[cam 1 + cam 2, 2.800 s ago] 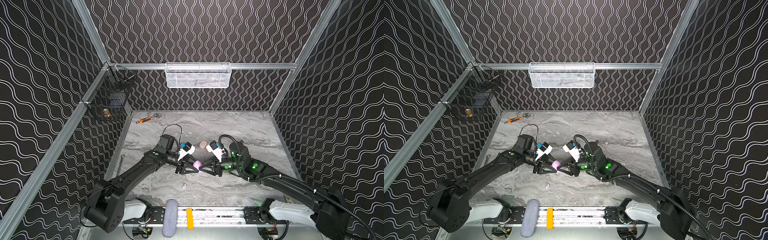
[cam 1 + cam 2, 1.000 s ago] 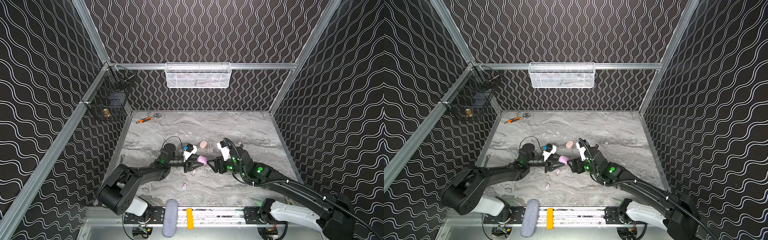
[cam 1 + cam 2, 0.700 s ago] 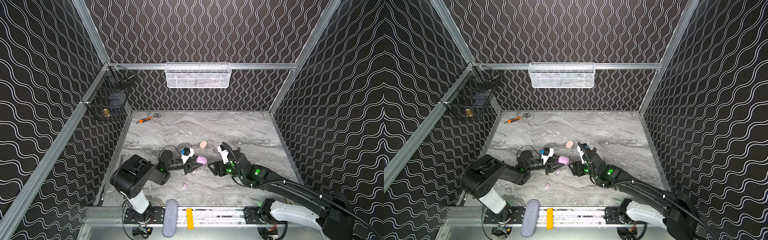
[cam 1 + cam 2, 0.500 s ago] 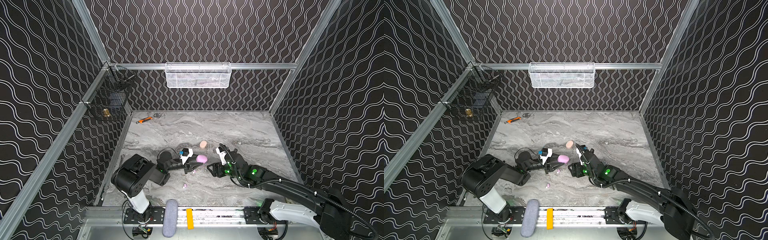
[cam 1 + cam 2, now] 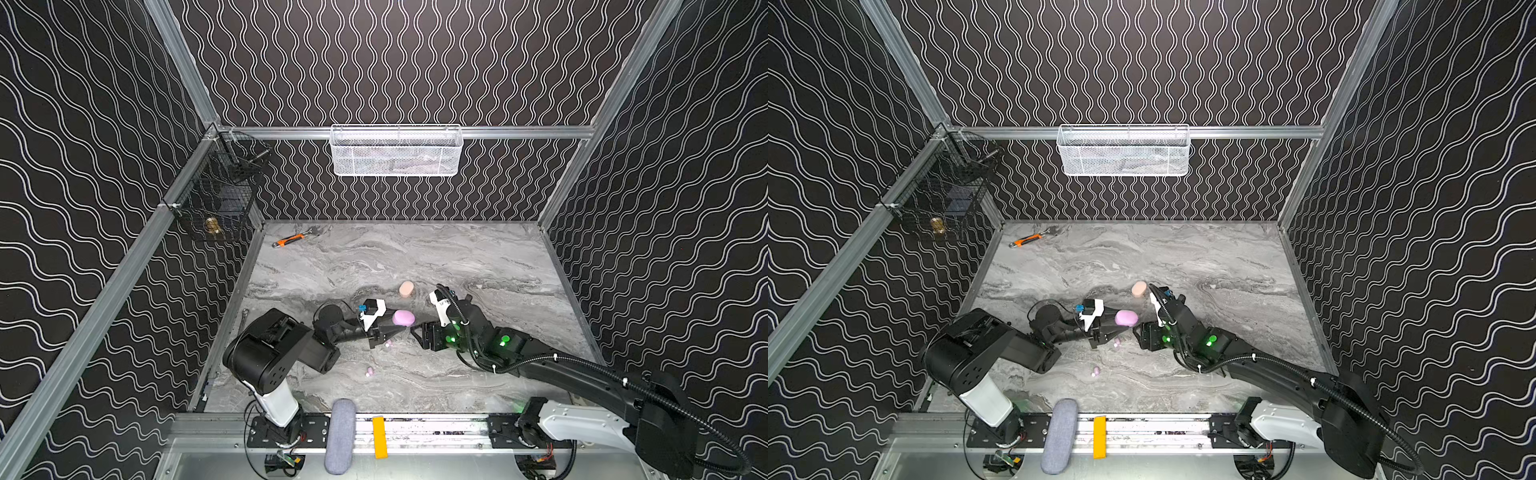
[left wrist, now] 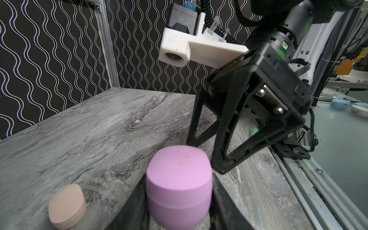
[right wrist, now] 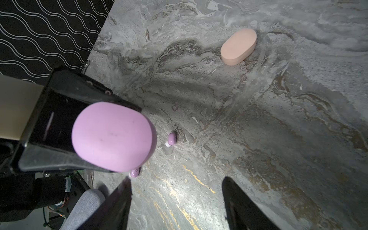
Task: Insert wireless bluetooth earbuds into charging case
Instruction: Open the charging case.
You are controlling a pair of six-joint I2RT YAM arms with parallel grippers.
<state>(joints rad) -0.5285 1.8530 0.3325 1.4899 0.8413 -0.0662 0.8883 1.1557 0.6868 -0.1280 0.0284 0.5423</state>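
Bearings are clock-face as I read them in a top view, twelve toward the back wall. Charging cases, two: one lilac charging case (image 5: 403, 318) near mid-table, carried off the surface with its lid seam closed; one peach charging case (image 5: 406, 289) lying on the marbled table (image 5: 478, 257) at twelve o'clock of the lilac one, apart from it. Lilac earbuds (image 5: 388, 344), two, both loose on the table: the first just at seven o'clock of the lilac case, the second (image 5: 369, 371) further out on the same bearing, toward the front rail. Grippers, two: my left gripper (image 5: 1115, 326) is clamped on the lilac case, a finger on either flank; my right gripper (image 7: 177, 203) sits at four o'clock of that case with its jaws apart and nothing between them. Sundries: one orange-handled tool (image 5: 291, 240) at eleven o'clock by the back wall; one white mesh basket (image 5: 397, 151) on the back rail; one black wire basket (image 5: 216, 208) on the left wall; one grey padded roll (image 5: 340, 436) and one yellow tab (image 5: 379, 437) at six o'clock on the front rail. Hard to read: the right wrist view shows one earbud (image 7: 135, 172) half tucked under the lilac case; both baskets' contents are indistinct, save a brass-coloured item in the black one; the left fingers run off the left wrist view.
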